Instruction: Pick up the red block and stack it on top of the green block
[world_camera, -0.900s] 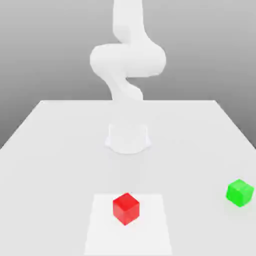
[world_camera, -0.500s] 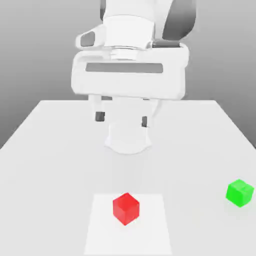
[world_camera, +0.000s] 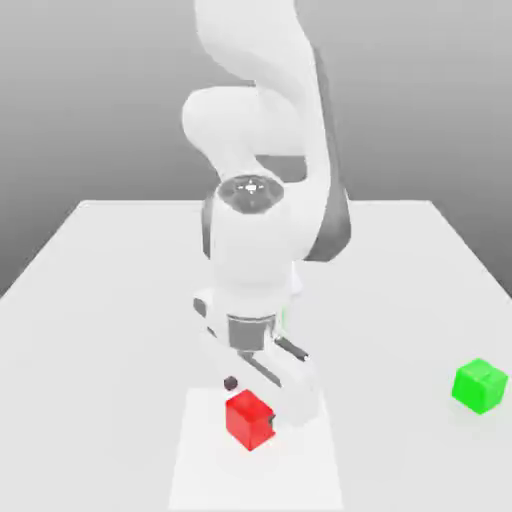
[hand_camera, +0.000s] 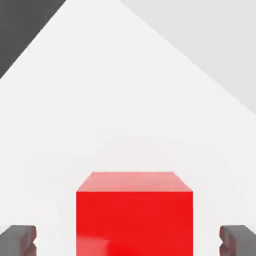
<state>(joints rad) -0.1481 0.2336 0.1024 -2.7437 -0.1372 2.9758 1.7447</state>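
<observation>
Exterior view: pincer (world_camera: 251, 403) open around red block (world_camera: 247, 422) on white square (world_camera: 255, 485), green block (world_camera: 480, 386) well apart

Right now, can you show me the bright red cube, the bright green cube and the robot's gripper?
Bright red cube (world_camera: 248, 420): exterior view, side faces.
Bright green cube (world_camera: 479, 386): exterior view, middle.
Gripper (hand_camera: 128, 241): hand view, between fingertips.

No text, label, brand, number or sign is showing legibly in either the exterior view or the hand view; no surface is presenting readable characters.
</observation>
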